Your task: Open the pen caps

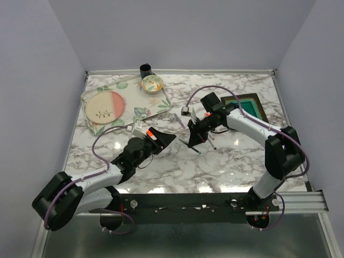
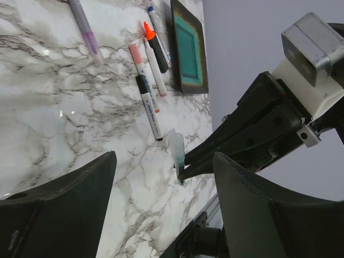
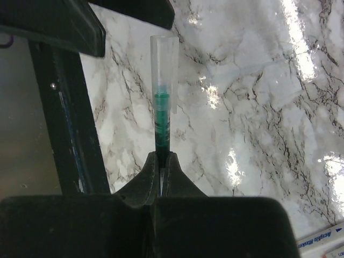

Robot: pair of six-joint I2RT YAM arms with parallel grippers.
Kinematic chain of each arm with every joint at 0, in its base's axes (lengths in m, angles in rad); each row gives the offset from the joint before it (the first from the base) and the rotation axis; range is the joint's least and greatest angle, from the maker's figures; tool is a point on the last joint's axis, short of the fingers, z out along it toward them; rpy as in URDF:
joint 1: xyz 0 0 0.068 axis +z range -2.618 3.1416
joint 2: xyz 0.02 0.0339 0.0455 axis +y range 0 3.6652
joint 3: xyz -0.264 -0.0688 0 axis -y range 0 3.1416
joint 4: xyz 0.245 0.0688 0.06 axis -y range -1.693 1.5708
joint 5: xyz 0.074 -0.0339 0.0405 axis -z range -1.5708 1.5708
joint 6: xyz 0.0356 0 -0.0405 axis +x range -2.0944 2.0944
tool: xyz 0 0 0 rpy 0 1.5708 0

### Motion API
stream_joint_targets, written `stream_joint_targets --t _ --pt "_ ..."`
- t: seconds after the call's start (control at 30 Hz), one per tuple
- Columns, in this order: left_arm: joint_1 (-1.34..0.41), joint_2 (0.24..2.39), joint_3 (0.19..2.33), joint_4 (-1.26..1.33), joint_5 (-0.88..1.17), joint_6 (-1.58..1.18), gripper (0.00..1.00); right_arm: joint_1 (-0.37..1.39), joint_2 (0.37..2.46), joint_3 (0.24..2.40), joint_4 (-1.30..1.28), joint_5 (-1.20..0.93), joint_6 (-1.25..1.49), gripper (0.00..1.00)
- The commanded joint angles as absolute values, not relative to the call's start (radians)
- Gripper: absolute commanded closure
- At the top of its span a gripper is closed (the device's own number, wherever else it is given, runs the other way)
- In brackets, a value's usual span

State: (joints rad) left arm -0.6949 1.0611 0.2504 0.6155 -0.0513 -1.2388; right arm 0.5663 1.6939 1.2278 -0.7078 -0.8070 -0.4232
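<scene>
Right gripper: fingers pressed together on the middle of the green pen. In the right wrist view the pen runs straight up the middle of the frame from the fingertips. It is dark green at the grip and ends in the clear cap at upper centre. The cap sits on the pen.

Left gripper: fingers spread wide, holding nothing. In the left wrist view the two dark fingers fill the lower left and lower right of the frame. The green pen shows in the gap between them, near centre and farther off, clear of both. It hangs tilted, cap end uppermost in the frame, from the right gripper, which enters from the right edge.

Top view: the left gripper is left of centre and the right gripper just right of centre. Their tips face each other with a strip of bare tabletop between them. Whether the pen touches the tabletop cannot be told.

Other pens lie flat on the tabletop in the upper part of the left wrist view:
- purple pen, top left
- pink-capped pen
- black-and-white pen
- orange-tipped highlighter
- blue-capped pen

The last two lie just beside the teal tray at upper centre.
</scene>
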Motion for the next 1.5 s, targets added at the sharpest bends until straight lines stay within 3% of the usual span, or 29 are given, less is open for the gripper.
stream_joint_targets --t 0.0,0.3,0.4,0.53,0.7,0.83,1.0,1.2,1.47 --pt "-0.764 1.143 0.328 0.701 -0.184 -1.275 0.21 0.534 1.640 1.220 -0.683 -0.910 -0.385 0.99" --pt "-0.827 1.256 0.432 0.693 -0.225 -1.269 0.42 0.529 1.621 1.215 -0.673 -0.917 -0.374 1.00" --pt "-0.833 1.285 0.452 0.704 -0.221 -1.266 0.62 0.528 1.615 1.212 -0.667 -0.910 -0.374 1.00" --pt "-0.833 1.276 0.454 0.715 -0.227 -1.261 1.00 0.528 1.609 1.209 -0.669 -0.902 -0.379 1.00" --pt "-0.755 1.113 0.451 0.557 -0.311 -1.232 1.00 0.531 1.621 1.201 -0.678 -0.873 -0.396 1.00" --pt "-0.559 0.993 0.440 0.493 -0.269 -1.238 1.00 0.552 1.634 1.203 -0.690 -0.839 -0.416 1.00" --pt "-0.443 0.908 0.465 0.393 -0.223 -1.207 1.00 0.560 1.629 1.203 -0.684 -0.798 -0.419 1.00" --pt "-0.399 0.905 0.434 0.264 -0.187 -1.163 1.00 0.516 1.612 1.181 -0.589 -0.533 -0.347 1.00" --pt "-0.351 1.011 0.376 0.205 -0.193 -1.057 0.92 0.399 1.612 1.175 -0.568 -0.453 -0.331 1.00"
